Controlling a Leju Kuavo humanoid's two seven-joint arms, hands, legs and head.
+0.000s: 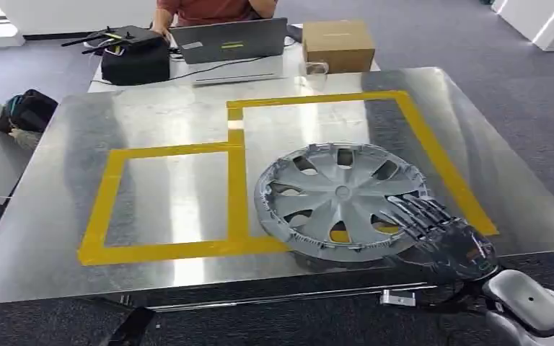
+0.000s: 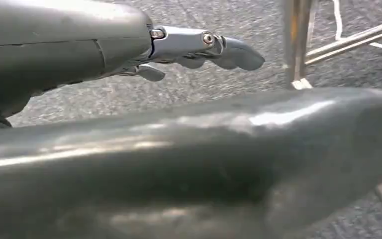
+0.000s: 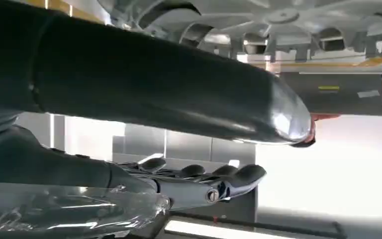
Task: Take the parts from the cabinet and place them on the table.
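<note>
The wheel cover (image 1: 340, 200) already lies flat on the metal surface (image 1: 166, 194), face down, so by my reckoning this is the tail end of the placing step. It sits toward the robot's near right, mostly inside the larger of the two yellow tape boxes (image 1: 235, 180), though its near rim overlaps the tape line along the front and comes close to the surface's edge.

The right hand (image 1: 440, 229) is at the cover's near right rim, dark fingers stretched out flat over the spokes there. In the right wrist view the fingers (image 3: 204, 174) lie straight and the thumb (image 3: 189, 94) stands well apart from them, with nothing clamped between. I take it as apart and holding nothing, though whether the fingertips touch the rim I cannot tell.

The left hand (image 2: 199, 47) hangs low over the carpet, fingers loosely extended, nothing in it.

What comes next, I'd judge, is drawing the right hand clear without dragging the cover, since a light plastic disc on polished metal would slide easily; then going back to the cabinet for any further part.

The cover itself is silver-grey, round, with curved spokes, dark slots between them and a small hub at the centre.
</note>
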